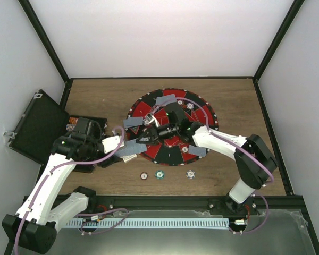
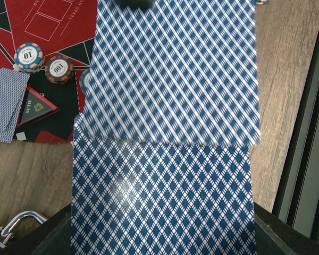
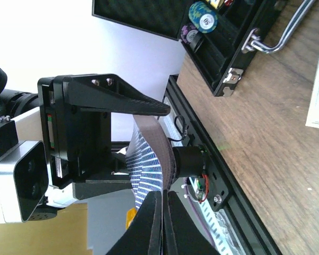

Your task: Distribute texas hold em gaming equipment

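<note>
A stack of blue diamond-backed playing cards (image 2: 159, 207) hangs at the left edge of the round red-and-black felt poker mat (image 1: 143, 109), clamped in the left gripper (image 1: 125, 150). Its top card (image 2: 175, 74) sits offset toward the mat, its far edge pinched by the right gripper (image 3: 162, 204), whose fingers are almost together. Three striped-rim poker chips (image 1: 159, 173) lie just off the mat's near edge, on the brown wooden tabletop (image 1: 95, 101) enclosed by plain white walls (image 1: 159, 37). The cards cover the middle of the left wrist view, and that gripper's fingers show on both sides of them.

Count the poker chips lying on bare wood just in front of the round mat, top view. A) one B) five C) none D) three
D: three poker chips lie in a row on the wood table, just off the mat.
</note>
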You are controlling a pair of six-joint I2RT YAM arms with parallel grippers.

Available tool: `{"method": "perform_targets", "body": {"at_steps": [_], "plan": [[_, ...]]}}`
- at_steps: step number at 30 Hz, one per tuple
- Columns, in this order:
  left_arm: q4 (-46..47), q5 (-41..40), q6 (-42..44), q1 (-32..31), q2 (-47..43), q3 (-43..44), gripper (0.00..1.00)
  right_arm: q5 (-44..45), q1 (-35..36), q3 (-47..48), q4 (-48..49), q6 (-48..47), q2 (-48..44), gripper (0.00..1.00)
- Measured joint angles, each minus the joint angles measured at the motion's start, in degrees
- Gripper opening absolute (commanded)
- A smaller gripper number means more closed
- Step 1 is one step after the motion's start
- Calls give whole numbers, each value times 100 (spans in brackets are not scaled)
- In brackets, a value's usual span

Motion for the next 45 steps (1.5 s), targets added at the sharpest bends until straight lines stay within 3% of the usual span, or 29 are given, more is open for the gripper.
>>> {"method": "perform_targets", "body": {"at_steps": [6,10,15,19,24,28,35,39,42,45], "plan": [[0,-4,0,0,0,0,4,92,-496,101,-839,-601,-153,1],[-2,-7,0,0,0,0,4,658,-1003,734,-2006,-1478,-114,1],[-7,-15,-2,0,0,0,4,2361,-1165,2382,-3254,-2796,544,1],[-42,-55,-2,0,-13,0,4,4177,-1019,2933,-3482,-3738,1019,1],[-122,-129,-2,0,-57,0,4,6542,-487,2793,-2789,-5346,1419,1],[-170,-144,-2,0,-103,0,4,7757,-39,2009,-1292,-6977,1460,1],[-181,-146,-4,0,-116,4,4,8520,157,1204,511,-8756,2039,1],[-192,-155,-4,0,-122,11,4,8693,192,723,890,-9241,2382,1],[-201,-155,-2,0,-129,13,4,8712,321,492,933,-9359,2398,9],[-210,-155,-2,0,-129,17,4,8701,446,494,909,-9291,2382,24]]}}
